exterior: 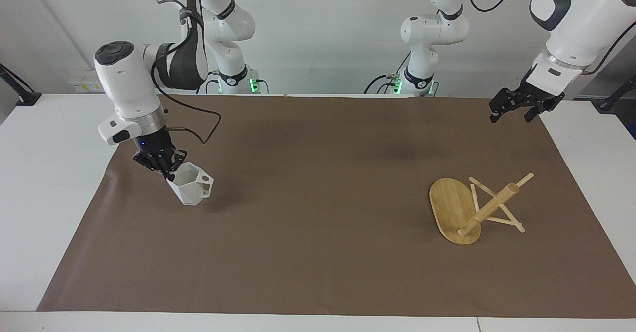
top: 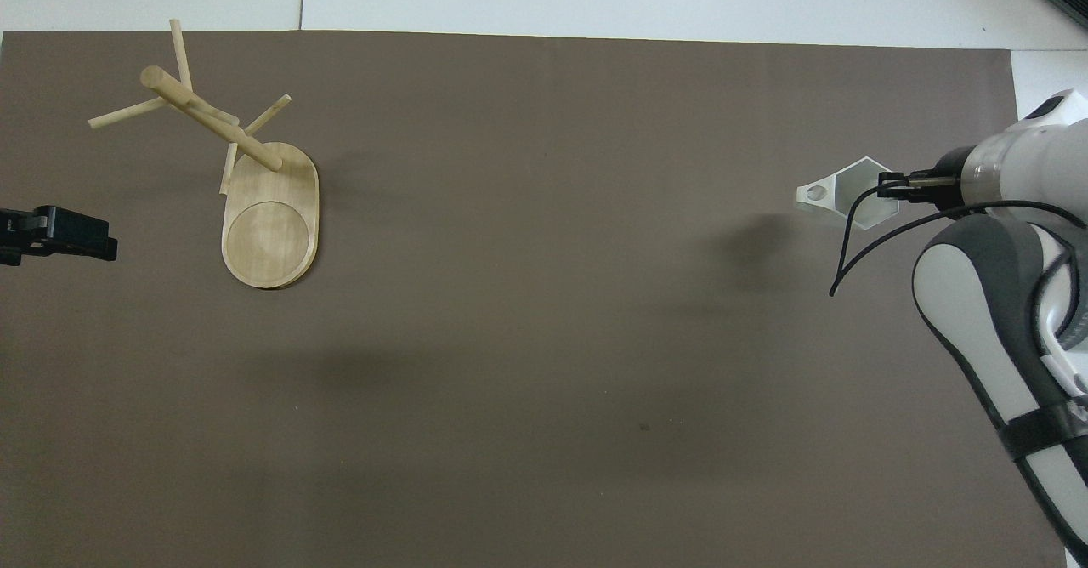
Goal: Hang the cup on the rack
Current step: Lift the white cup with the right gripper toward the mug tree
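Two arms in view, one at work. The right gripper (exterior: pixel 168 169) has its jaws pinched shut on the rim wall of the small white faceted cup with the hexagonal mouth (exterior: pixel 190 188), one finger inside the mouth and one outside, as best we can read it. We judge the cup clear of the brown mat on the tabletop (exterior: pixel 308 252): it hangs tilted over the right arm's end, with its shadow lying apart from it in the overhead view. Its blocky handle with the round hole points away from the jaws, toward the middle of the mat.

The light bamboo rack with the oval base (exterior: pixel 454 210) sits well apart, at the left arm's end. It stands upright: the base lies flat on the mat, and the thick post (exterior: pixel 489 207) rises from it with the thin pegs crossing it.

Key relation: about half the length of the mat lies between cup and rack, and we judge that the pegs are presented for the handle hole.

The left gripper (exterior: pixel 514 106) waits over the mat's corner near its own base, jaws spread wide and holding nothing. It is the nearer arm to the rack. In our judgement the rack already stands ready for hanging.
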Robot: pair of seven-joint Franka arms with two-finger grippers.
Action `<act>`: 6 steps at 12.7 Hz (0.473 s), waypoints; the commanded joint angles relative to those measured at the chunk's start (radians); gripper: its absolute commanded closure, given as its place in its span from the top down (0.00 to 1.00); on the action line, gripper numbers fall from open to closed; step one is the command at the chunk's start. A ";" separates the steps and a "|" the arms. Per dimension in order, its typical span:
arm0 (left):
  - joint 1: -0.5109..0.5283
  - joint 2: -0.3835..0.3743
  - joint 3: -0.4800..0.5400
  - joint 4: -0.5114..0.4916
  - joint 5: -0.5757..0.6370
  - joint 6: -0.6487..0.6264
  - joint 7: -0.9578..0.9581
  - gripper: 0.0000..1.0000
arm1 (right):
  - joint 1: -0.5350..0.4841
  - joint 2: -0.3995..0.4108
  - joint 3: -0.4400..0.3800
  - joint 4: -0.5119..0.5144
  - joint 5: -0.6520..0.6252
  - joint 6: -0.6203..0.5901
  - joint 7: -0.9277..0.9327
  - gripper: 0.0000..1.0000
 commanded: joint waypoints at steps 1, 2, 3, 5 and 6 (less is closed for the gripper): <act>0.010 -0.013 -0.006 -0.004 0.002 -0.008 -0.007 1.00 | -0.005 -0.011 -0.009 0.081 0.009 -0.123 0.036 0.00; 0.010 -0.013 -0.006 -0.004 0.002 -0.008 -0.009 1.00 | -0.005 -0.010 -0.014 0.113 0.010 -0.167 0.036 0.00; 0.010 -0.013 -0.006 -0.004 0.002 -0.008 -0.007 1.00 | -0.005 -0.008 -0.023 0.144 0.009 -0.206 0.036 0.00; 0.010 -0.012 -0.006 -0.004 0.002 -0.008 -0.007 1.00 | -0.005 -0.005 -0.024 0.190 0.009 -0.280 0.036 0.00; 0.010 -0.013 -0.006 -0.004 0.002 -0.008 -0.007 1.00 | -0.005 -0.005 -0.024 0.211 0.007 -0.321 0.037 0.00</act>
